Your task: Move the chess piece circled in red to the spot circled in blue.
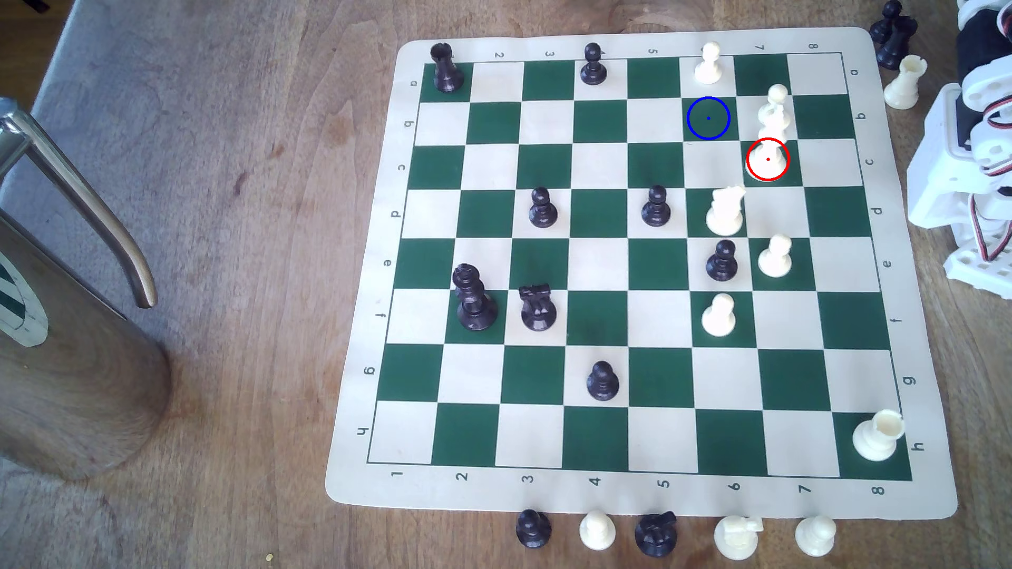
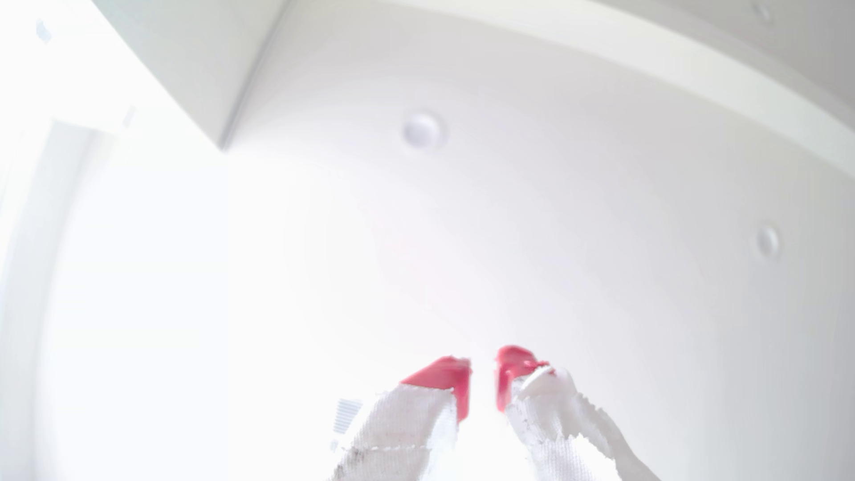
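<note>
1. Cream-white bishop (image 1: 771, 123), tall and slender with a wide round base; base ringed in red on a dark green square in row c, column 7, body leaning up across the square above it in the exterior view.
2. Blue-ringed green square (image 1: 708, 117) with a blue centre dot, bare, one column toward the exterior view's left and one row up from the red ring; white pawn (image 1: 709, 64) just above it.
3. White knight (image 1: 725, 210) just below the red ring and slightly toward the exterior view's left; black pawn (image 1: 722, 261) and another white pawn (image 1: 775, 256) side by side beneath it.
4. Green-and-cream roll-up chessboard (image 1: 909, 350) lying flat on a wooden table (image 1: 246, 219); captured pieces along the near edge and beside the far right corner.
5. Brushed-metal jug (image 1: 65, 350) with a curved handle at the exterior view's left.
6. White arm (image 1: 969, 158) folded at the exterior view's right edge, well apart from the bishop, off the board.
7. Gripper (image 2: 483, 370) pointing up at a white ceiling (image 2: 555, 185): red-tipped, cloth-wrapped fingers (image 2: 444, 374) slightly parted, a narrow gap between them, nothing grasped.
</note>
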`<state>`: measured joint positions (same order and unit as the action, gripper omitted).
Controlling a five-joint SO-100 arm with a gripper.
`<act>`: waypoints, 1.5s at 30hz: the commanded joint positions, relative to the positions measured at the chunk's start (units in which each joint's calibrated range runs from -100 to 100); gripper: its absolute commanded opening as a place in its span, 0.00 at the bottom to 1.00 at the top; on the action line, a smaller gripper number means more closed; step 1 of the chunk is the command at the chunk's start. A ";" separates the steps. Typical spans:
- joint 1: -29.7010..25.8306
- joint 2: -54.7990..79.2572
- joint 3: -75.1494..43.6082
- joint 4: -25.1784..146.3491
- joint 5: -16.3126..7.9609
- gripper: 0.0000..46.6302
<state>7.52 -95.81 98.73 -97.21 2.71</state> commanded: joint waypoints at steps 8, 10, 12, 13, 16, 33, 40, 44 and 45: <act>-0.05 0.06 -0.55 14.49 0.49 0.03; 0.26 0.06 -2.27 19.24 0.59 0.04; 0.34 0.06 -4.08 23.83 0.59 0.04; 0.57 0.06 -4.99 25.88 0.59 0.04; 0.65 0.06 -10.52 35.13 0.15 0.04; 10.04 0.06 -40.89 117.77 -0.10 0.18; 15.59 6.08 -56.67 148.23 -3.47 0.28; 16.84 6.68 -55.94 155.28 -6.64 0.36; 16.76 8.46 -56.76 157.98 -8.25 0.36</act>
<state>23.82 -91.03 46.41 55.14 -2.42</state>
